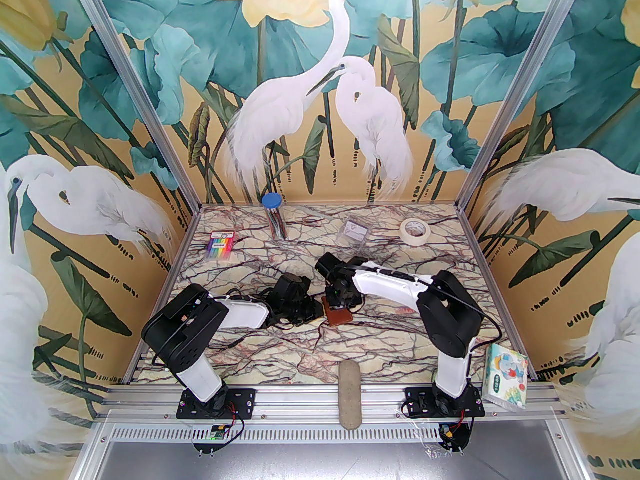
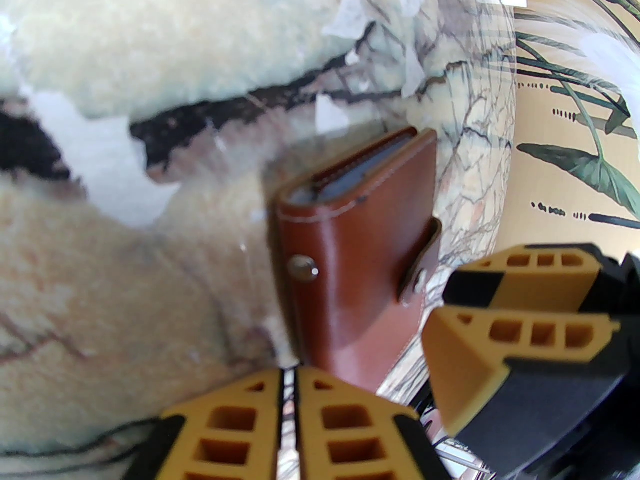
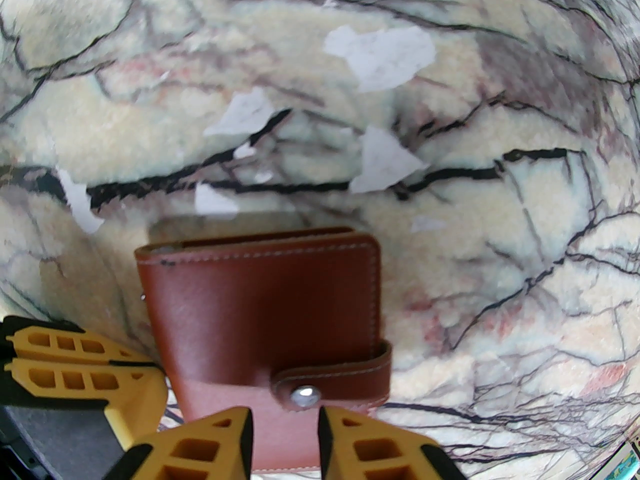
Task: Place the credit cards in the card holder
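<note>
The card holder point(image 1: 340, 317) is lying flat & folded shut at centre frame in the top view, on the marble-print worktop point(image 1: 250, 363), w/ both arms reaching in over it from either side. The left gripper point(image 1: 316, 312) is sitting right at its left edge. The right gripper point(image 1: 343, 295) is hanging directly above it, pointing down.

Left wrist cam: the card holder point(image 2: 350, 268) is showing centre-right, brown leather, w/ bluish-grey layers peeking out between the covers at its upper edge; can't tell if those are cards or sleeves. The left gripper point(image 2: 288, 375) is sitting bottom centre, jaws pressed nearly together w/ only a hairline slit & nothing in between. The right gripper point(image 2: 440, 305) is poking in from lower right, fingertips just beside the strap edge.

Right wrist cam: the card holder point(image 3: 270, 313) is filling lower centre, its strap tab w/ metal snap point(image 3: 305, 397) lying across the face. The right gripper point(image 3: 285, 413) is hovering bottom centre, jaws standing a little apart just below the snap, leather showing thru the gap, not clamped on anything I can make out. The left gripper point(image 3: 150, 370) is sitting lower left, just beside the holder's left edge.

Along the back of the worktop, L to R, are sitting a rainbow pen pack point(image 1: 220, 245), a blue-capped tube point(image 1: 274, 215), a clear plastic box point(image 1: 354, 231) & a masking tape roll point(image 1: 415, 230). A tissue pack point(image 1: 505, 375) is lying lower right & a grey oblong pad point(image 1: 349, 393) bottom centre.
</note>
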Controlling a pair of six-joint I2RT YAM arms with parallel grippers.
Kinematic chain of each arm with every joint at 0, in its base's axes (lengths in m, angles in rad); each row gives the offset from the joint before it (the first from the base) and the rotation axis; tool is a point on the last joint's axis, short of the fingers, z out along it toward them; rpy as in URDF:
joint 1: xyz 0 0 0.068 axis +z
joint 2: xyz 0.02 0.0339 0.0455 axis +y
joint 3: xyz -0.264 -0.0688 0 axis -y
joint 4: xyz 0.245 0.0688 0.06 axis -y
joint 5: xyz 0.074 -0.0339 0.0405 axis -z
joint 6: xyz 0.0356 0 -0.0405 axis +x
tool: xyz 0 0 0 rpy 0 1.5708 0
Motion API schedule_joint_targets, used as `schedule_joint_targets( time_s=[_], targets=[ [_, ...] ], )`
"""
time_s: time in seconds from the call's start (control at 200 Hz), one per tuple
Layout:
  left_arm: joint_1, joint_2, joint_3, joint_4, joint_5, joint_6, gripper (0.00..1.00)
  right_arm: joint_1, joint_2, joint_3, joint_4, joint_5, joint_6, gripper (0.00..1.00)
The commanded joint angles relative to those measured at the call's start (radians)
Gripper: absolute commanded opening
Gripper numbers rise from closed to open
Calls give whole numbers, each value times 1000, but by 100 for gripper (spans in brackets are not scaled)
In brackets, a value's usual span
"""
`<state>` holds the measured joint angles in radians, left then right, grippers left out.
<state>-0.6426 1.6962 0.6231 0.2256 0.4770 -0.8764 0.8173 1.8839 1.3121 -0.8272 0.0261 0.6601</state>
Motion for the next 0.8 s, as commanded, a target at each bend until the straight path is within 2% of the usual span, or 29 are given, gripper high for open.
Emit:
schedule_joint_targets(
  time_s=[0.0,0.795],
  targets=[
    [-5,20,-11,3,-28,-4,14,5,17,5,-11,8,-10,30],
    [-5,19,-3,12,-27,-16,17,-1,97,29,0,8,-25,30]
  ],
)
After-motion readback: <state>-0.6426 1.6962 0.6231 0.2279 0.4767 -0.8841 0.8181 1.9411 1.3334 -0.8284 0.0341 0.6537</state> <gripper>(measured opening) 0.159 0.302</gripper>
